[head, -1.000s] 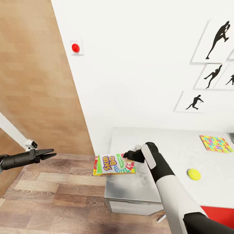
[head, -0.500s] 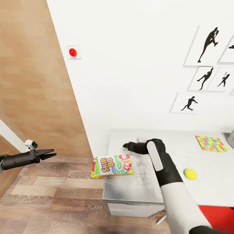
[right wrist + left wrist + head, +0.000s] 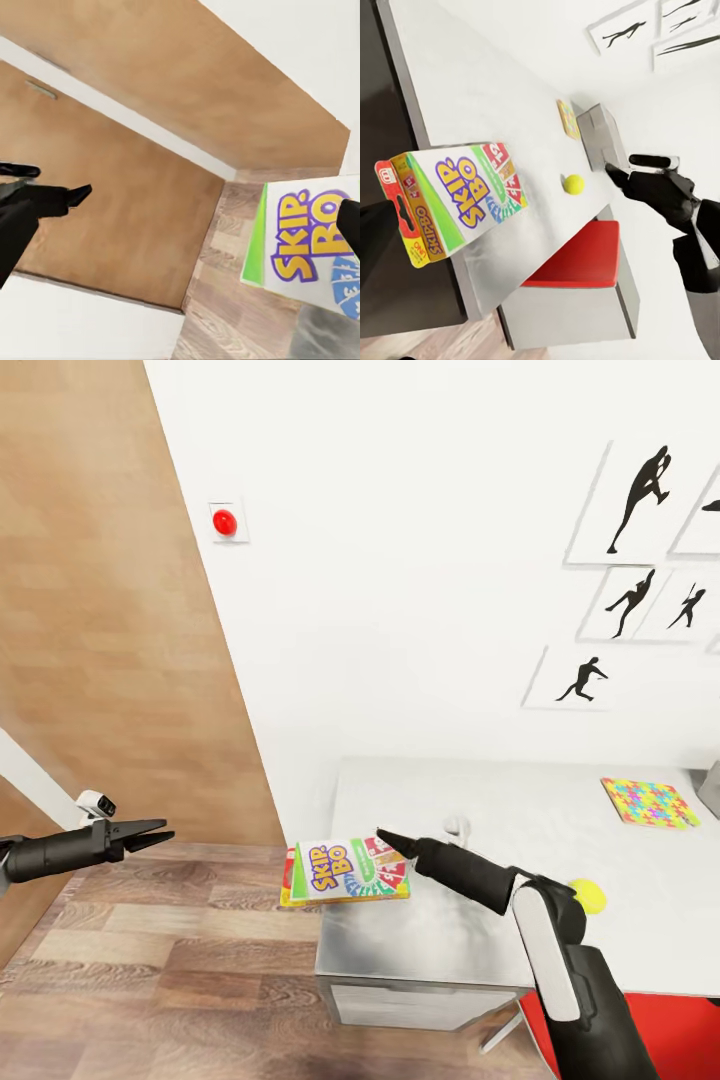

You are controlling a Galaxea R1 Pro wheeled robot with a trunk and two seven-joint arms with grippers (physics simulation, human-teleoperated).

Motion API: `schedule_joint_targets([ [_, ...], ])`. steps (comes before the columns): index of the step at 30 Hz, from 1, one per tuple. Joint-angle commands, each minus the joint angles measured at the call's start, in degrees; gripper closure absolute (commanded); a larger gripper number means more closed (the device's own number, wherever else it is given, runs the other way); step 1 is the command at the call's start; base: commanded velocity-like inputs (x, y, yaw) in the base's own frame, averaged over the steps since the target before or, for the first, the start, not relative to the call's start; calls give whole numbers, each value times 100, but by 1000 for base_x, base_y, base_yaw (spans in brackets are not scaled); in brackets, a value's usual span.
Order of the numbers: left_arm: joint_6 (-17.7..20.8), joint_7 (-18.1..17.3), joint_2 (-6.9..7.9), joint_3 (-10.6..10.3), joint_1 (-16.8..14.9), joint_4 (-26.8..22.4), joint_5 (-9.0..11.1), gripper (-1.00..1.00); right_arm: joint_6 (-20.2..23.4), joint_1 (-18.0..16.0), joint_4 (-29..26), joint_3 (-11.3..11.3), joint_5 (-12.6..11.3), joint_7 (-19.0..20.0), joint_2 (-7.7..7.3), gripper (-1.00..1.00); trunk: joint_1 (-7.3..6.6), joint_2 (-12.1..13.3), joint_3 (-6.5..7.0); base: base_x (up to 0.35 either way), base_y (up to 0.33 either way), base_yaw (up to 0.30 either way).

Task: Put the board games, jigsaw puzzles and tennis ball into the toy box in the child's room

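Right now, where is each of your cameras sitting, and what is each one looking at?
Head view: on my head, looking down at the table; both arms show, right gripper at the game box.
Left wrist view: beside the left gripper, looking along the table at the game box, ball and my right arm.
Right wrist view: on the right arm, facing the wooden door; the left gripper shows.
All three share the game box.
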Motion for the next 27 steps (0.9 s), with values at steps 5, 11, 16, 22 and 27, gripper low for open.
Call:
schedule_joint_targets([
  [5, 35, -21, -3, -4, -4, 0, 0, -100, -529, 433, -35, -223, 15, 1562, 3, -100, 3, -11, -10, 0, 0, 0],
  [11, 26, -21, -19, 0, -4, 0, -1, -100, -672, 512, -36, -303, 20, 2105, 1, -100, 3, -11, -10, 3, 61, 0],
  [16, 24, -21, -28, 8, -4, 0, -2, -100, -703, 524, -34, -398, 23, 2197, -4, -100, 3, -11, -10, 43, 132, 0],
  [22, 24, -21, -30, 11, -4, 0, -1, -100, -707, 527, -34, -468, 21, 2245, -3, -100, 3, -11, -10, 23, 48, 0],
  [27, 24, -21, -31, 12, -4, 0, -6, -100, -708, 528, -34, -478, 21, 2255, 0, -100, 3, -11, -10, 118, 145, 0],
])
